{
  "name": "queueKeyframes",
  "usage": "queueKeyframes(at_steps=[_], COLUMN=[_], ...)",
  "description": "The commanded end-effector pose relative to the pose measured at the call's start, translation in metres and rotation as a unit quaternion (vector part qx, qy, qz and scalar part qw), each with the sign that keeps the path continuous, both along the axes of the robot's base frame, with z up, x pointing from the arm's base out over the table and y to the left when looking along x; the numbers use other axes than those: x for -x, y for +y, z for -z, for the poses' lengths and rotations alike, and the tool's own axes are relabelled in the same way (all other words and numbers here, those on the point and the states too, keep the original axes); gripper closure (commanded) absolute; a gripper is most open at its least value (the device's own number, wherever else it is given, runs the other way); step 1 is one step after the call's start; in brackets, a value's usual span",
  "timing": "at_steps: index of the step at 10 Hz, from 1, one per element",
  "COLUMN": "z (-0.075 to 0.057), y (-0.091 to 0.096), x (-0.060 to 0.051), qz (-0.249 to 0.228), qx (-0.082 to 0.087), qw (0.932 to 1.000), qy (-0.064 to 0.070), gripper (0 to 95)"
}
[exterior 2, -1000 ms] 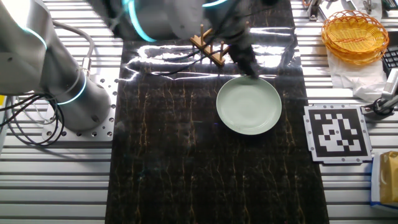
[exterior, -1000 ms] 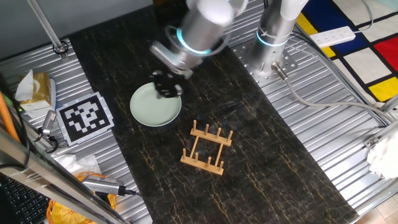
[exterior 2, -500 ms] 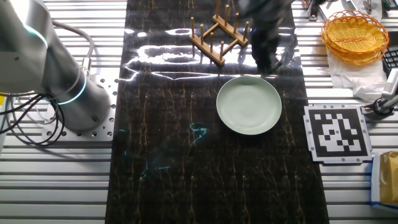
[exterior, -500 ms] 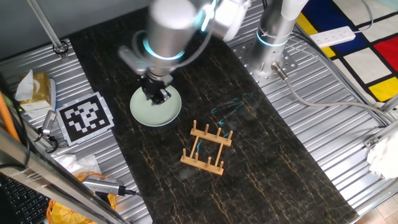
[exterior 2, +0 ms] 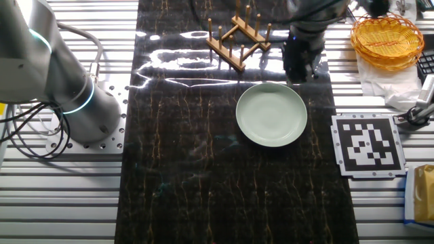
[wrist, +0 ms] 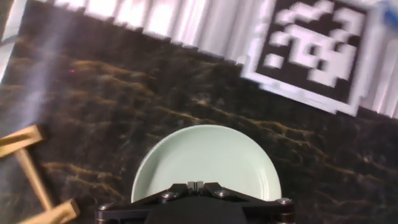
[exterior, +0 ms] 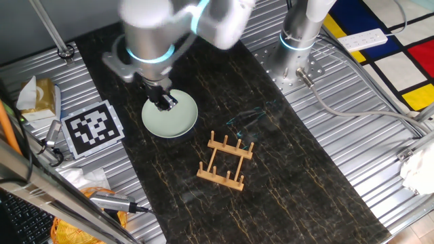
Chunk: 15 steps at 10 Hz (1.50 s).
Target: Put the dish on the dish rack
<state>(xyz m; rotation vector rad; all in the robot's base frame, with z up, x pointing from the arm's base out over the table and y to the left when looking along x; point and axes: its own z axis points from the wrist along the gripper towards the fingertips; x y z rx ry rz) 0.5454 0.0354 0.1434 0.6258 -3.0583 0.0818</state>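
Observation:
The pale mint-green dish (exterior: 178, 120) lies flat on the dark marble mat; it also shows in the other fixed view (exterior 2: 271, 114) and the hand view (wrist: 205, 155). The light-wood dish rack (exterior: 226, 160) stands apart from it, empty, also in the other fixed view (exterior 2: 237, 42); only its corner shows in the hand view (wrist: 28, 180). My gripper (exterior: 165, 102) hovers over the dish's rim on the side towards the tag, blurred in the other fixed view (exterior 2: 298, 64). In the hand view its fingertips (wrist: 194, 184) are pressed together with nothing between them.
A black-and-white tag (exterior: 93, 127) lies beside the mat near the dish. A wicker basket (exterior 2: 386, 37) and a tissue box (exterior: 37, 95) sit on the ribbed metal table. The arm's base (exterior: 302, 41) stands at the back.
My arm has shifted a little over the dish, towards the tag. The dish and the rack have not moved.

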Motion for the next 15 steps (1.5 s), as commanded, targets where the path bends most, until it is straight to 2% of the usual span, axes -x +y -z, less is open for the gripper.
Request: queueKeyframes(at_steps=[1, 3, 5, 7, 8, 9, 12, 13, 14, 15], z=[0.011, 0.012, 0.014, 0.016, 0.014, 0.012, 0.005, -0.001, -0.002, -0.001], y=[0.003, 0.003, 0.002, 0.000, -0.003, -0.005, -0.017, -0.026, -0.028, -0.027], x=[0.005, 0.006, 0.010, 0.015, 0.015, 0.014, 0.016, 0.019, 0.020, 0.019], qz=[-0.107, -0.134, -0.148, -0.139, -0.141, -0.141, -0.134, -0.137, -0.125, -0.099], qx=[-0.061, -0.065, -0.080, -0.117, -0.126, -0.127, -0.122, -0.120, -0.118, -0.110], qw=[0.9916, 0.9873, 0.9838, 0.9819, 0.9807, 0.9807, 0.9823, 0.9824, 0.9846, 0.9884], qy=[0.040, 0.054, 0.062, 0.053, 0.049, 0.047, 0.048, 0.041, 0.035, 0.036], gripper=[76.0, 76.0, 76.0, 76.0, 76.0, 95.0, 95.0, 76.0, 76.0, 76.0])
